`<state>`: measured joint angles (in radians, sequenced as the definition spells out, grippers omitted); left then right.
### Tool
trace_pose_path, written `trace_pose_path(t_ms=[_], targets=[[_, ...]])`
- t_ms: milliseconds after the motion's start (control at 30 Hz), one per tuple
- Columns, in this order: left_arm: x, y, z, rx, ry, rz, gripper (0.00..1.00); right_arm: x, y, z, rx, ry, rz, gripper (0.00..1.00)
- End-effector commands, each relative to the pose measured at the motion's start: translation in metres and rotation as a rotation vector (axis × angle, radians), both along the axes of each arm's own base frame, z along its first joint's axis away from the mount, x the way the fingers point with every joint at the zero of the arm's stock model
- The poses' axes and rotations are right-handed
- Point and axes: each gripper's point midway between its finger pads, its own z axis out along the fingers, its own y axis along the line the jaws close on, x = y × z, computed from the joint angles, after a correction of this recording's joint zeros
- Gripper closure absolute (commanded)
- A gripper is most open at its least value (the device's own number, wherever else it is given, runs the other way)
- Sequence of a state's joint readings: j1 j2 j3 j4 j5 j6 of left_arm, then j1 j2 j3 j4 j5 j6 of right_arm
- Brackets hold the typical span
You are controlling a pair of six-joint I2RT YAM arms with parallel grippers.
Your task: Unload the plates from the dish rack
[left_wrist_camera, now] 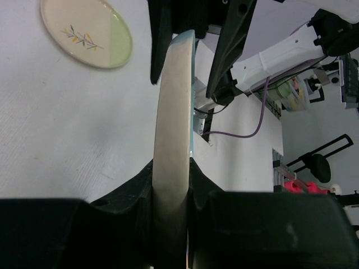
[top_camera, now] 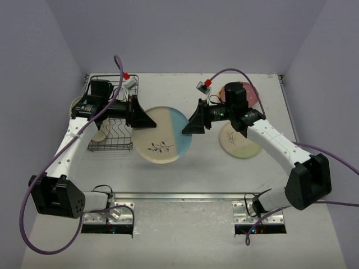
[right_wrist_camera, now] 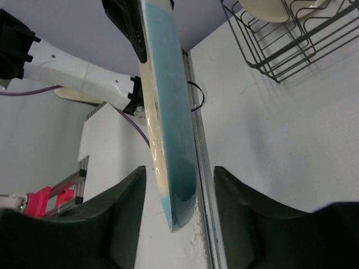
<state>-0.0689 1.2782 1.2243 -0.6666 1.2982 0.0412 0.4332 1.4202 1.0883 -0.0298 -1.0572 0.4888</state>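
Observation:
A cream plate with a blue tint and a leaf sprig (top_camera: 162, 137) hangs above the table between both grippers. My left gripper (top_camera: 147, 120) is shut on its left rim; in the left wrist view the plate (left_wrist_camera: 174, 112) stands edge-on in the jaws (left_wrist_camera: 171, 185). My right gripper (top_camera: 188, 124) is open, its jaws on either side of the right rim (right_wrist_camera: 165, 101) with gaps on both sides (right_wrist_camera: 179, 190). The dark wire dish rack (top_camera: 109, 147) lies at the left under the left arm, with a cream plate (top_camera: 101, 133) in it.
A green-tinted sprig plate (top_camera: 238, 140) lies flat at the right and also shows in the left wrist view (left_wrist_camera: 87, 31). A dark pink plate (top_camera: 253, 96) lies behind it, under the right arm. Another pale plate (top_camera: 75, 106) shows at the rack's left side. The rack (right_wrist_camera: 280, 39) is far from my right gripper.

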Motion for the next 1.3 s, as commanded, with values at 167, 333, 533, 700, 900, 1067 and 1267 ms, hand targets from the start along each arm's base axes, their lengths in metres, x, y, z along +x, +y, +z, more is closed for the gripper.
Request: trace_pose_path(t_ms=[167, 333, 533, 700, 900, 1067, 1267], targets=[[0.007, -0.003, 0.023, -0.054, -0.033, -0.013, 1.00, -0.003, 0.016, 0.012, 0.032, -0.003, 0.045, 1.00], [0.042, 0.013, 0.007, 0.090, -0.014, 0.211, 0.10, 0.022, -0.023, 0.004, 0.040, 0.091, -0.089, 1.00], [0.094, 0.068, 0.002, 0.255, -0.031, 0.524, 0.00, 0.069, -0.139, -0.017, 0.088, 0.237, -0.367, 1.00], [0.099, 0.080, -0.007, 0.239, 0.008, 0.537, 0.00, 0.081, -0.232, -0.044, 0.092, 0.278, -0.558, 1.00], [0.097, 0.078, -0.006, 0.225, 0.009, 0.528, 0.00, 0.087, -0.290, -0.073, 0.047, 0.325, -0.680, 1.00], [0.096, 0.081, -0.006, 0.236, -0.001, 0.533, 0.00, 0.089, -0.308, -0.095, -0.011, 0.354, -0.691, 1.00], [0.095, 0.081, -0.003, 0.230, -0.006, 0.528, 0.00, 0.087, -0.316, -0.124, -0.079, 0.400, -0.701, 1.00]])
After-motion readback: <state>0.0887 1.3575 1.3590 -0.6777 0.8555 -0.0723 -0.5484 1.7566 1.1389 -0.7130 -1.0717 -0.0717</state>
